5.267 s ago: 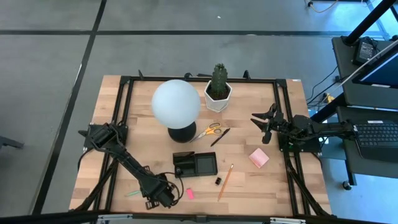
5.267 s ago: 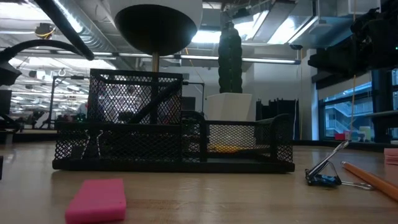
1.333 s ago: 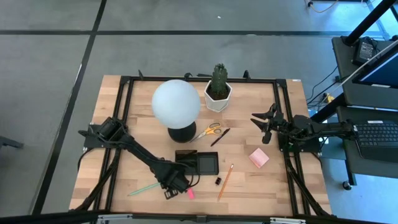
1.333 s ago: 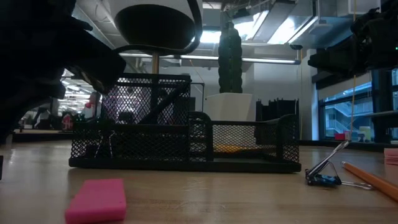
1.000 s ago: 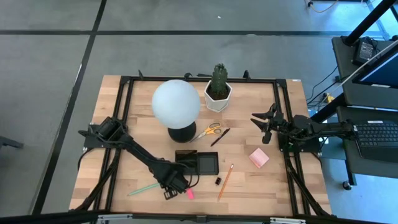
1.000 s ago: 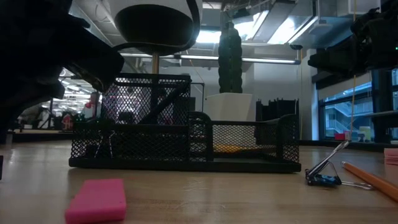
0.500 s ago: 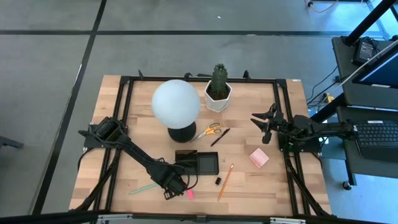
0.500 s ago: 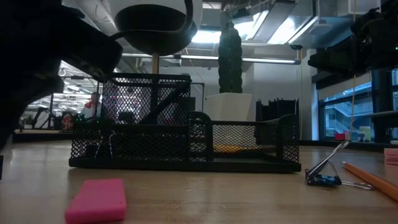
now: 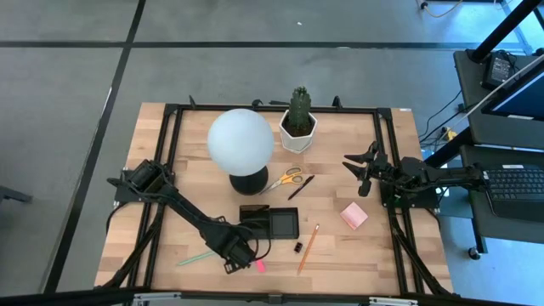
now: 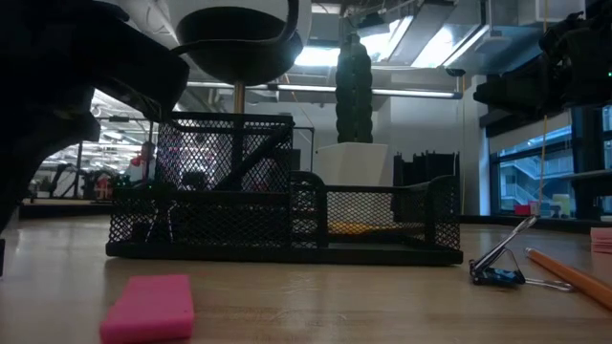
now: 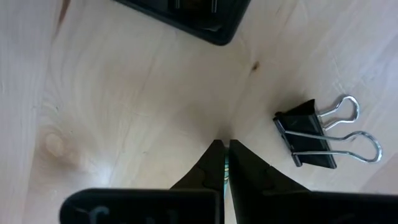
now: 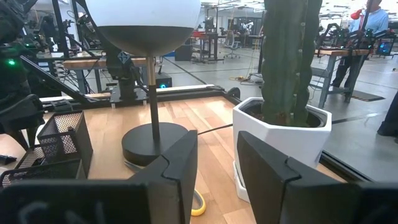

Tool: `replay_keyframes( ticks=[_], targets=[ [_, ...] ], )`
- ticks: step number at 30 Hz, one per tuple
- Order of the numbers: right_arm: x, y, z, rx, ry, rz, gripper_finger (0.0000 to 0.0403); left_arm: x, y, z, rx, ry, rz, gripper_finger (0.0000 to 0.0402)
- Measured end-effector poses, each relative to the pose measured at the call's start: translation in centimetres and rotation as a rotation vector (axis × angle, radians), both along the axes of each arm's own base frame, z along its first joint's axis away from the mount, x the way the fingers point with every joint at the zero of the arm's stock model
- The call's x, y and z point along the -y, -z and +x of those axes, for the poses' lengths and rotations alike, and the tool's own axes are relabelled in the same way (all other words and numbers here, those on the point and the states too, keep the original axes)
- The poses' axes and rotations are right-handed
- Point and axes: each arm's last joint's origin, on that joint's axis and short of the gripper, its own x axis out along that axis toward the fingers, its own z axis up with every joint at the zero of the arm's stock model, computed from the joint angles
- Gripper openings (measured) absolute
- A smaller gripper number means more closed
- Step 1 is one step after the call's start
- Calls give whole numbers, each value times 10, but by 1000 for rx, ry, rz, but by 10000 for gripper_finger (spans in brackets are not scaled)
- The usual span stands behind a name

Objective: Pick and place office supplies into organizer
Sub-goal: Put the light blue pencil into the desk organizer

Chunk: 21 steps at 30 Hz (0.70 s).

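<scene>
Organizer [image 9: 269, 223] sits near the bench's front edge, a binder clip [image 10: 155, 225] visible through its mesh at one end. Left gripper [image 9: 239, 259] is shut and empty by a green pencil [image 9: 195, 257] just beside the tray's front corner. Right gripper [image 9: 357, 172] waits parted by the right edge, grasping nothing.

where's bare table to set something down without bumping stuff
Free: the back left wood between the lamp and the table's left edge, and the right front corner past the orange pencil. Crowded: the middle front, around the organizer, pink eraser and left gripper.
</scene>
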Motion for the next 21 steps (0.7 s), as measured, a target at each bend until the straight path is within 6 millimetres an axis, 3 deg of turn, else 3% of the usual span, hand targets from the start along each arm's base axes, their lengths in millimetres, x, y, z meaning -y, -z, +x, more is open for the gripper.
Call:
replay_keyframes(
  ticks=[8, 21],
  targets=[
    [0, 0, 0, 0, 0, 0, 119, 0, -2, 0, 5, 1, 1, 3],
    [0, 0, 0, 0, 0, 0, 119, -7, -40, -6, 144, -22, 20, 3]
  ],
)
